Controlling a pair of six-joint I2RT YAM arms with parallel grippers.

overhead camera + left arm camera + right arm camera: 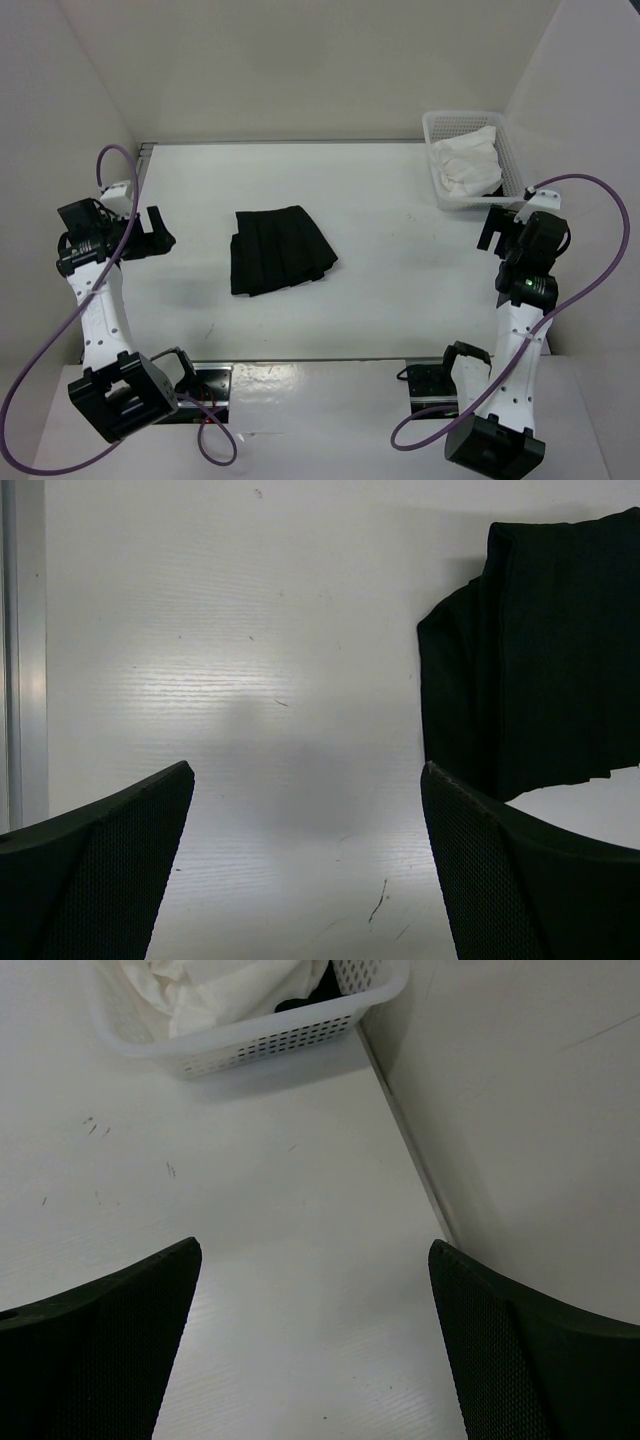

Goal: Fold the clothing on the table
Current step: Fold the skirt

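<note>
Top external: skirt [281, 250] lying compact on table [400, 220] centre, left gripper [158, 232] and right gripper [492, 230] gaping, empty, well apart from it. Likely trouble: pinching one thin layer, dragging pleats crooked.

No text, label, brand, number or sign is showing readably in any view. The only marks appearing are a few small dark scuffs [92, 1125] lying on the white surface [260, 1260], and they are not forming any letters or figures.
</note>
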